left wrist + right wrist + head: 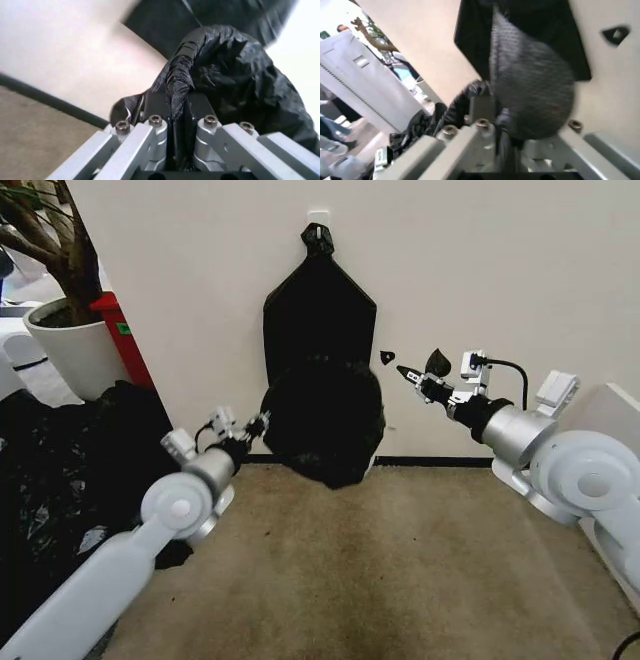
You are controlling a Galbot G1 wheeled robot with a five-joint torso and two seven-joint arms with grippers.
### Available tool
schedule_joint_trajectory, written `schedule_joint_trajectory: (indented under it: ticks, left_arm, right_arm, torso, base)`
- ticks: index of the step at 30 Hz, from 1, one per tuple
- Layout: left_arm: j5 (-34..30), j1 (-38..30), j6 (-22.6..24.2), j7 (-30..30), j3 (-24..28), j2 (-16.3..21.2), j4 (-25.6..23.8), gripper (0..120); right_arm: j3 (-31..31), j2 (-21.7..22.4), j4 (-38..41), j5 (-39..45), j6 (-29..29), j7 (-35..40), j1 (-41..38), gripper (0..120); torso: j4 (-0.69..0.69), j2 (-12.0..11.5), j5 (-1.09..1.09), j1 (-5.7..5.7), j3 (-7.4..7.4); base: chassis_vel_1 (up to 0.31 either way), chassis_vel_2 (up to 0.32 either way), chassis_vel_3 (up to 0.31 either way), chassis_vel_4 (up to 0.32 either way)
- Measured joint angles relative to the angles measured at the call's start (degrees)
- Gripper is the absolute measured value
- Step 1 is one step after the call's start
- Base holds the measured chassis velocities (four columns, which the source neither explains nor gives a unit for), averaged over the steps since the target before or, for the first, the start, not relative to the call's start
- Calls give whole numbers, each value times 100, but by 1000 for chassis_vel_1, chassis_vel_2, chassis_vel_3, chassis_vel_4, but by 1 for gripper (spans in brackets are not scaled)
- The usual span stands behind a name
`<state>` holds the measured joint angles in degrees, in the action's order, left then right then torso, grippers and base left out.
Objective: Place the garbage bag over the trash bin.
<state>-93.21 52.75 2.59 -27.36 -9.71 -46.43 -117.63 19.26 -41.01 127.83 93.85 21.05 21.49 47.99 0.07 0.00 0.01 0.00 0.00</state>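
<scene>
Both arms reach forward from the lower corners of the head view, over tan carpet [400, 560]. Left pincer [262, 423] sits low, against the left edge of the garbage bag [325, 425]. Left wrist view: its fingers [150, 129] are drawn together on a twisted rope of black film [180, 86], clamped on the garbage bag.

Right pincer [412, 374] is held higher, just off the bag's upper right side, near the wall [480, 270]. A small flap of dark plastic [437, 362] stands up from it. Right wrist view: a grey, dimpled sheet of film [530, 93] runs down between the fingers [481, 127], which are closed on it; cannot tell whether that scrap is joined to the bag.

Garbage bag bulges out glossy and wrinkled at the base of the wall, its bottom at the dark skirting [440, 462]. Directly above and behind it a flat black trapezoid bundle [318, 310] hangs on the wall from a knotted top at a white hook [318, 220].

Left side: big heap of black plastic [70, 470] on the floor, white plant pot [75, 350] with a tree, a red object [122, 335] beside it. Small dark mark [387, 357] on the wall near the right pincer.
</scene>
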Motion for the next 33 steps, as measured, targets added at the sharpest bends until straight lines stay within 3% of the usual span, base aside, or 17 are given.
schedule_joint_trajectory:
  ticks: [2, 7, 12, 13, 14, 18, 24, 33]
  left_arm:
    - [-106, 13, -25, -90, -46, 1, -9, 4]
    - [-659, -54, -124, -539, -198, -50, -14, 4]
    - [-904, -117, -184, -781, -215, -83, -15, 4]
    - [-1014, -164, -206, -885, -215, -121, -15, 4]
    - [-1227, -298, -259, -1082, -155, -205, 8, 4]
    - [-1604, -415, -304, -1254, -102, -257, 24, 4]
    - [-2232, -546, -358, -1386, -115, -328, 86, 4]
    - [-2553, -703, -402, -1496, 6, -512, 231, 4]
  right_arm:
    - [86, -64, 57, 5, 1, 19, 142, 8]
    - [844, -441, 341, 60, -12, -112, 1319, 29]
    - [1068, -667, 455, 123, -49, -531, 1991, 44]
    - [1066, -756, 430, 106, -103, -839, 2254, 51]
    - [953, -892, 56, -254, -200, -1818, 2659, 62]
    - [729, -1111, -320, -733, -279, -2683, 2947, 79]
    - [468, -1396, -305, -924, -324, -2561, 3028, 98]
    - [233, -1747, 226, -766, -296, -967, 2913, 100]
  torso:
    - [2, 0, -1, 0, 0]
    - [-11, 0, 1, 0, -1]
    - [-7, 0, -3, 0, 0]
    - [-5, 0, -2, 0, 0]
    - [-7, 0, -2, 0, 0]
    - [-8, 0, 0, 0, 0]
    - [-7, 0, -1, 0, 0]
    - [-6, 0, -2, 0, 0]
  base:
    - [0, 0, 0, 0]
    - [0, 0, 0, 0]
    - [0, 0, 0, 0]
    - [0, 0, 0, 0]
    - [0, 0, 0, 0]
    - [0, 0, 0, 0]
    - [0, 0, 0, 0]
    - [0, 0, 0, 0]
